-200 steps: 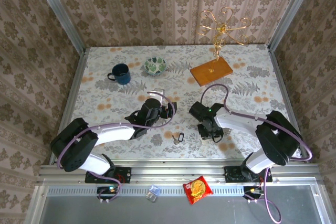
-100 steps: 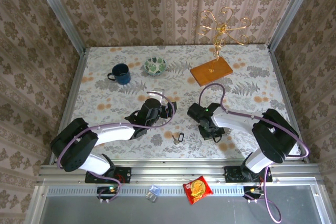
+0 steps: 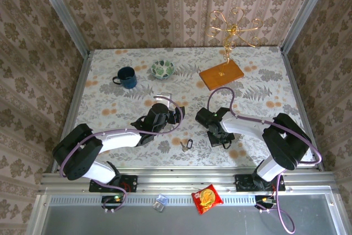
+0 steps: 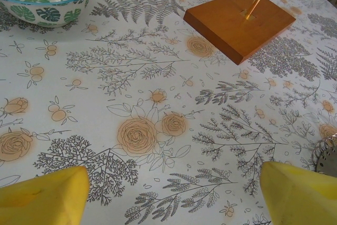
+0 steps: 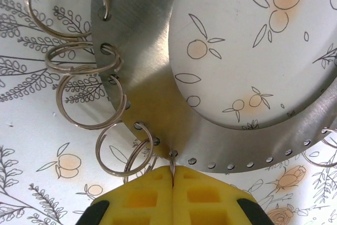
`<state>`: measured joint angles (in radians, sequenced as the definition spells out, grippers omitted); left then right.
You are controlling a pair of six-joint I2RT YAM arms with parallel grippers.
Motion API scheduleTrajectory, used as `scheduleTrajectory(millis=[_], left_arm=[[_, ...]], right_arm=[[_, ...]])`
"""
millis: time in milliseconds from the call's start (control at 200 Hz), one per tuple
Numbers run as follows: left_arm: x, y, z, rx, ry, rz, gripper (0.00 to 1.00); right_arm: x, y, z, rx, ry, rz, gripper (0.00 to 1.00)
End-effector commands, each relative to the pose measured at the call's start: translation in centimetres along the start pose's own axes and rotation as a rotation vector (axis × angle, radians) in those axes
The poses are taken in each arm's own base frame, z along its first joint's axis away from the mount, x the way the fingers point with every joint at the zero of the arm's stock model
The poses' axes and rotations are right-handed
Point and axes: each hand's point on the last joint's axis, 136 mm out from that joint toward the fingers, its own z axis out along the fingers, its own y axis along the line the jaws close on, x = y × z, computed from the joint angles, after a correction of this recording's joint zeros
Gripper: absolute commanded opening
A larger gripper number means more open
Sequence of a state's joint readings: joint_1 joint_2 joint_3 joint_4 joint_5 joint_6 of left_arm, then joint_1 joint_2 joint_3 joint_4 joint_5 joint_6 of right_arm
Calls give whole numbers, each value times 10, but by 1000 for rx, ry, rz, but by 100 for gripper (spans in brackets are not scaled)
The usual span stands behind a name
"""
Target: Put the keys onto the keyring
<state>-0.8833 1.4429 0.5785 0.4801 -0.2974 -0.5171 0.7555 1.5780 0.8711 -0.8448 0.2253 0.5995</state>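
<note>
The keyring [image 5: 142, 51] is a broad, flat steel hoop with holes along its rim, lying on the flowered tablecloth, with several split rings [image 5: 87, 101] hanging from the holes. My right gripper [image 5: 172, 171] is shut, its yellow pads pinching one thin split ring [image 5: 171, 159] at the hoop's near edge. From above, the right gripper [image 3: 219, 135] sits low at the table's front right. My left gripper [image 4: 174, 193] hovers open over bare cloth with nothing between its fingers [image 4: 42, 198]. The hoop's edge [image 4: 326, 154] shows at its far right. The keys lie on the cloth between the arms.
A blue mug [image 3: 127, 77] and a leaf-patterned bowl [image 3: 163, 69] stand at the back left. A wooden base with a gold wire stand [image 3: 221, 74] is at the back right. A small dark loop [image 3: 187, 143] lies between the arms. A snack packet [image 3: 207, 198] lies below the table edge.
The right gripper's jaws have closed onto the split ring, and that arm has shifted slightly left. The left arm has not moved.
</note>
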Motion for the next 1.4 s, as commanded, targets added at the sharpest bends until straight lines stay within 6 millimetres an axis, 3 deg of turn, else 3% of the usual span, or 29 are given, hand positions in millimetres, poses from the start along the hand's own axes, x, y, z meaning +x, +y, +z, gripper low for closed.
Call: scheduleTrajectory(millis=[0, 280, 600, 710, 915, 950, 1110, 1215, 1225, 1395], left_arm=[[-20, -7, -4, 9, -58, -21, 85], [-50, 5, -28, -45, -138, 154, 86], [-98, 37, -59, -89, -175, 209, 83], [-116, 52, -71, -100, -184, 213, 79], [-152, 73, -89, -151, -220, 247, 71], [-158, 75, -91, -152, -229, 256, 69], [-182, 77, -91, -134, -242, 312, 64], [-189, 64, -86, -76, -240, 398, 64], [-191, 71, -85, -90, -241, 403, 64], [-187, 50, -74, 34, -276, 585, 58]], right_arm=[[-6, -2, -17, -3, -36, 15, 0], [-48, -16, -64, -26, -275, 30, 0], [-138, -22, -135, -195, -634, 30, 0], [-165, -14, -163, -263, -739, -36, 0], [-195, 1, -208, -417, -858, -130, 0], [-201, 8, -203, -433, -849, -155, 0], [-218, 30, -218, -533, -875, -260, 0], [-224, 46, -226, -597, -898, -345, 0], [-225, 47, -226, -601, -903, -354, 0], [-225, 64, -232, -646, -993, -501, 0]])
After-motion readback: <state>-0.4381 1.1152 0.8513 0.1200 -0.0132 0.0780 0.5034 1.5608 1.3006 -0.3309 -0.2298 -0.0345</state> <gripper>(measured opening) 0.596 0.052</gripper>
